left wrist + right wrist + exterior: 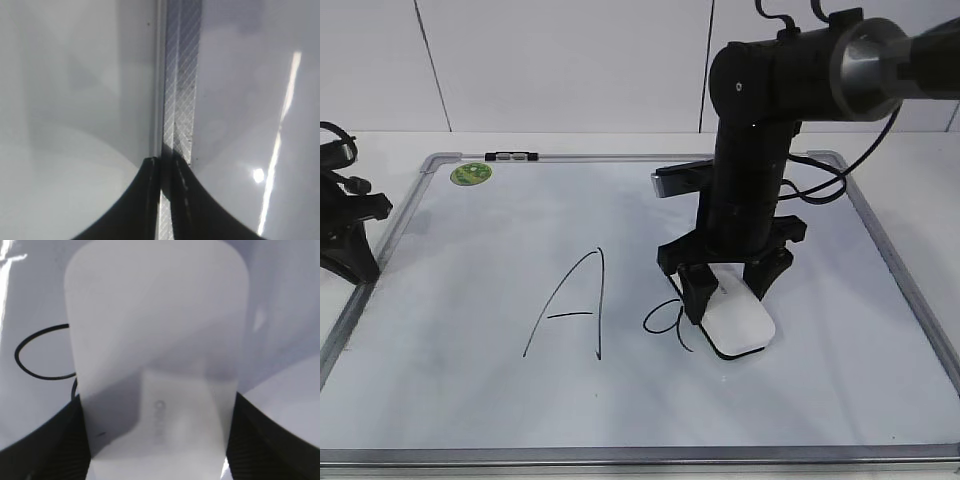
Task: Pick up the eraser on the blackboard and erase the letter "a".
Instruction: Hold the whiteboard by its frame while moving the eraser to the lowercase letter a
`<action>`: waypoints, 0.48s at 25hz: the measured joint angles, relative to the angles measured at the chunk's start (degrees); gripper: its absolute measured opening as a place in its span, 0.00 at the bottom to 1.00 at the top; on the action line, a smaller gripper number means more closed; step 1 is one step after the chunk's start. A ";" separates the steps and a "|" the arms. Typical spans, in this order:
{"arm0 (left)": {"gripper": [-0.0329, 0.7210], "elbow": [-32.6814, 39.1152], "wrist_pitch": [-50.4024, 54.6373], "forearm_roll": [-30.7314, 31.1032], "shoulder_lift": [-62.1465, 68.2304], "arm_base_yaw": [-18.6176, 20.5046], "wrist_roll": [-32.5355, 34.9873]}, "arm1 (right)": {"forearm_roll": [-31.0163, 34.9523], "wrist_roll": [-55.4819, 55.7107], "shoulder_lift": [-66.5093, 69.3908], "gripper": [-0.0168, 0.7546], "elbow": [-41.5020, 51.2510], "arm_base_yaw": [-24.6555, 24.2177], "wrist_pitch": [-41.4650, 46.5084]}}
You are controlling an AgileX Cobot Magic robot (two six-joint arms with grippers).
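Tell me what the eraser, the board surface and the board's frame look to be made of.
The eraser: likely glossy white plastic; smooth rounded shell, faint grey print in the right wrist view. The blackboard surface: smooth white dry-erase coating, probably laminate or enamel; it reflects light streaks in the left wrist view. Its frame: apparently grey metal, perhaps aluminium, with a fine crosshatched sheen.

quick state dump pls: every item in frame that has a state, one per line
Eraser: flat on the board, clamped between the right gripper's fingers, covering the right part of the small "a".
Small "a": loop showing, partly hidden by the eraser.
Capital "A": intact.
Blackboard: lying flat on the table.
Right gripper: shut on the eraser.
Left gripper: shut, empty, over the board's frame.
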 joint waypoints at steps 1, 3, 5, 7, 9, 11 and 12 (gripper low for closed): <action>0.06 0.00 0.00 0.00 0.00 0.00 0.00 | 0.00 0.22 0.22 0.72 -0.11 0.00 0.16; 0.06 0.00 0.00 0.00 0.00 0.00 0.00 | -0.13 0.47 0.58 0.72 -0.55 0.20 0.42; 0.06 0.00 0.00 0.00 0.00 0.00 0.00 | -0.80 0.76 0.99 0.72 -0.79 0.78 0.96; 0.06 0.00 0.00 0.00 0.00 0.00 0.00 | -2.10 1.10 1.26 0.72 -1.05 1.95 1.12; 0.06 0.00 0.00 0.00 0.00 0.00 0.00 | -3.88 1.09 1.54 0.72 -1.28 3.39 1.43; 0.06 0.00 0.00 0.00 0.00 0.00 0.00 | -5.71 1.09 1.64 0.72 -1.32 5.09 1.52; 0.06 0.00 0.00 0.00 0.00 0.00 0.00 | -6.12 1.09 1.67 0.72 -1.32 5.77 1.52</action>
